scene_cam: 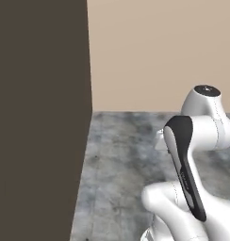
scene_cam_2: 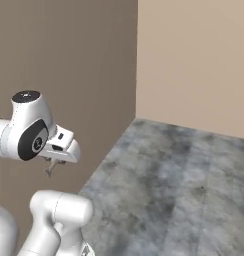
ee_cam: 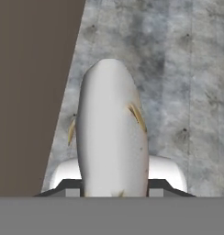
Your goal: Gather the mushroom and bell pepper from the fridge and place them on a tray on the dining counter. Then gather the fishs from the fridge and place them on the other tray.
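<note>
I hold a fish [ee_cam: 113,133] in my jaws: in the hand view its pale silvery-grey body rises from the bottom centre of the frame to well above mid-height, rounded at the far end, with small yellowish fins on both flanks. The two dark finger tips [ee_cam: 68,186] stand hard against either side of its lower body, so the jaws are pinching the fish. Part of the fish is cut off by the lower edge of that view.

In the right base view my gripper [scene_cam_2: 53,162] sits at the left of the frame, just below the white wrist housing, and a thin greyish piece of the fish [scene_cam_2: 50,169] hangs beneath it. It is too small there to make out further detail.

Below the fish lies a mottled grey floor [ee_cam: 178,69], which fills the right and upper parts of the hand view and the lower right of both base views. A flat dark brown panel [scene_cam: 39,117] stands upright along the left of the left base view and the hand view. A plain beige wall [scene_cam_2: 194,60] fills the upper right of both base views, meeting the floor in a straight line.

The fish is clear of the floor, carried in the air.
</note>
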Motion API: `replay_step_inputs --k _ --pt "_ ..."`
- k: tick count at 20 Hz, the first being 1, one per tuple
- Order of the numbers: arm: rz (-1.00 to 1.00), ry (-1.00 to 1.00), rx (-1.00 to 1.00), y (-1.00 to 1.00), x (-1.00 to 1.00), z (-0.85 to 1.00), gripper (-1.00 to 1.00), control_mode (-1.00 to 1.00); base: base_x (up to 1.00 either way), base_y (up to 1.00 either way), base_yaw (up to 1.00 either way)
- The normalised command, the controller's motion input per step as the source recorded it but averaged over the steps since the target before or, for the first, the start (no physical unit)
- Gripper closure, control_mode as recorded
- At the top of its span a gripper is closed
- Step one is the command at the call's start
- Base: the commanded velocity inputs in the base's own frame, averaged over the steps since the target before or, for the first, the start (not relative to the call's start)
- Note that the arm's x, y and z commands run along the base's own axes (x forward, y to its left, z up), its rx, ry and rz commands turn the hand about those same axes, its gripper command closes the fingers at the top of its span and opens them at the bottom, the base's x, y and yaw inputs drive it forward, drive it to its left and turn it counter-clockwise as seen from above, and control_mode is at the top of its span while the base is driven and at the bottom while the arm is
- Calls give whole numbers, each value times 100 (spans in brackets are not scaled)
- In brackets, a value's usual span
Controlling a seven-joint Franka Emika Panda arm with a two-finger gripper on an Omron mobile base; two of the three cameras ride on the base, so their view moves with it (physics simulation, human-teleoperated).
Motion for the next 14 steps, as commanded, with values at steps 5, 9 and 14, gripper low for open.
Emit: replay_step_inputs --k 5,9,14 --pt "0 0 0 0 0 0 100 100 91 8 -41" --pt "0 0 0 0 0 0 100 100 67 26 -55" --pt "0 0 0 0 0 0 100 100 68 39 -55"
